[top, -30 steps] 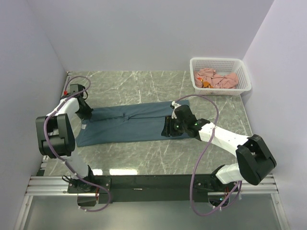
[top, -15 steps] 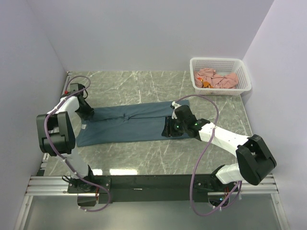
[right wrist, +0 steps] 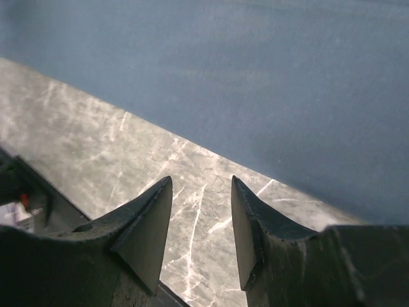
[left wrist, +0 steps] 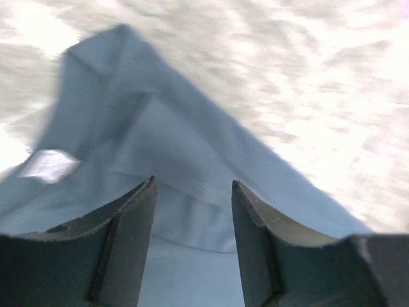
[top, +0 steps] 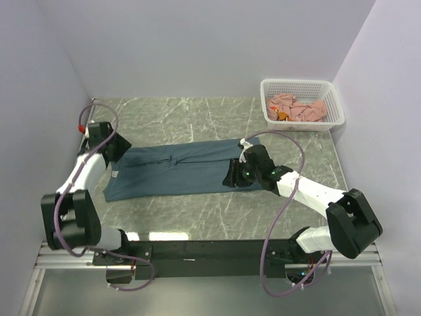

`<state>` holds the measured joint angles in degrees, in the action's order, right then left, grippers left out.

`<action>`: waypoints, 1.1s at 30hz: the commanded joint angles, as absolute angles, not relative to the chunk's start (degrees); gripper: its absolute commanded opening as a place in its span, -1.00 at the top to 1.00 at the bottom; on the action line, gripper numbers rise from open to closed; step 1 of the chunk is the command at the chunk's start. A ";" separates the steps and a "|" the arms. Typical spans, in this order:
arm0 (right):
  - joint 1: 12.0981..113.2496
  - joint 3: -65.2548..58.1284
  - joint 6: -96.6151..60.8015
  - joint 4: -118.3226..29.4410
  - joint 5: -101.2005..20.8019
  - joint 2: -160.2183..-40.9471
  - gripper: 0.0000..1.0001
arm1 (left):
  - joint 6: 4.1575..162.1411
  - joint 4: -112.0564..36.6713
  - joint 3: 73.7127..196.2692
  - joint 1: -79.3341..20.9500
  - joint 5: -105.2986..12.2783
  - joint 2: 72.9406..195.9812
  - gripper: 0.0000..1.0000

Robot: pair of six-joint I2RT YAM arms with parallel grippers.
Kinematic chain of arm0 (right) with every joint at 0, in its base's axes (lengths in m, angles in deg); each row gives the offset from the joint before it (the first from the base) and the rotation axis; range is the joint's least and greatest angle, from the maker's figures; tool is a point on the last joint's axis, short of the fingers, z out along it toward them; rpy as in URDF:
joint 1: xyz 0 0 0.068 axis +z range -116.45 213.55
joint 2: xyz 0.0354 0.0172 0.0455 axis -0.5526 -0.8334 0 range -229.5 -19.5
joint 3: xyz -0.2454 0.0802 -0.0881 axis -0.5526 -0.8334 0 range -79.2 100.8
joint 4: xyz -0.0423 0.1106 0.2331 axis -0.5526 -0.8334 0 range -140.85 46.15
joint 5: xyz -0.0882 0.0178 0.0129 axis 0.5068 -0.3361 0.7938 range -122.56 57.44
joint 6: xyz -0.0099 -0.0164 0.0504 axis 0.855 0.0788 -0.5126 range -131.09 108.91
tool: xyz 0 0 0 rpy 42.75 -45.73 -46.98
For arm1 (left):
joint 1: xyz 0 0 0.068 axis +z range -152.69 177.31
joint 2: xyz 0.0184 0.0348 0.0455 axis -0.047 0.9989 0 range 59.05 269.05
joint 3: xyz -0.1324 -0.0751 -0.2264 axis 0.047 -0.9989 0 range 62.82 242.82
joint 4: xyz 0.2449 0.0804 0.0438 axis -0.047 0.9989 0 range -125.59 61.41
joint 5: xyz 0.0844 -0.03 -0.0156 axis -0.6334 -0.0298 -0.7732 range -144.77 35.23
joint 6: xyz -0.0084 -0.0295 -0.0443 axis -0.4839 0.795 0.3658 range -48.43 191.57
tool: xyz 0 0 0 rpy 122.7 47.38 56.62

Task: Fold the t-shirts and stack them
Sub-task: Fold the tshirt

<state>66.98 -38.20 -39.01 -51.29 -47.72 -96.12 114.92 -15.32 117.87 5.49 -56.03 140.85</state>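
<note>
A dark slate-blue t-shirt [top: 177, 171] lies folded into a long flat strip across the middle of the marble table. My left gripper [top: 116, 153] hovers over its left end, jaws open with nothing between them. The left wrist view shows the shirt [left wrist: 192, 147] and its white tag [left wrist: 48, 165] below the open left gripper [left wrist: 193, 185]. My right gripper [top: 234, 178] is at the shirt's right end. It is open over bare marble, and in the right wrist view the shirt's edge [right wrist: 268, 77] lies just beyond the right gripper [right wrist: 201, 182]. Salmon-pink t-shirts [top: 299, 108] are bunched in the basket.
A white lattice basket [top: 332, 102] stands at the back right corner of the table [top: 197, 118]. Walls close in the left, back and right sides. The arms' black base rail [top: 210, 250] runs along the near edge.
My left gripper has opened, let go of the shirt's left end and moved up. The right gripper has stayed open and barely shifted.
</note>
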 commanded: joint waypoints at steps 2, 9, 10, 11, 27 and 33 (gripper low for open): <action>63.70 -42.10 -40.89 -41.76 -56.28 -94.47 0.01 | 122.98 -40.56 107.22 4.52 -43.10 138.59 -0.09; 61.41 -43.95 -40.01 -38.66 -58.13 -97.02 0.01 | 126.85 -52.62 107.38 0.21 -37.90 151.94 -0.04; 61.32 -44.21 -39.92 -38.31 -58.05 -97.46 0.01 | 127.64 -53.94 107.30 0.12 -37.81 154.39 -0.02; 61.15 -44.30 -39.92 -38.31 -58.13 -97.72 0.01 | 127.82 -55.70 107.38 0.12 -37.98 155.63 -0.01; 60.88 -36.67 -32.36 -54.03 -39.69 -96.92 0.03 | 120.88 -27.08 114.94 -0.23 -50.36 142.13 -0.49; 60.79 -29.82 -32.54 -58.69 -30.63 -102.72 0.10 | 120.62 -11.51 112.66 -0.67 -60.92 134.12 -0.41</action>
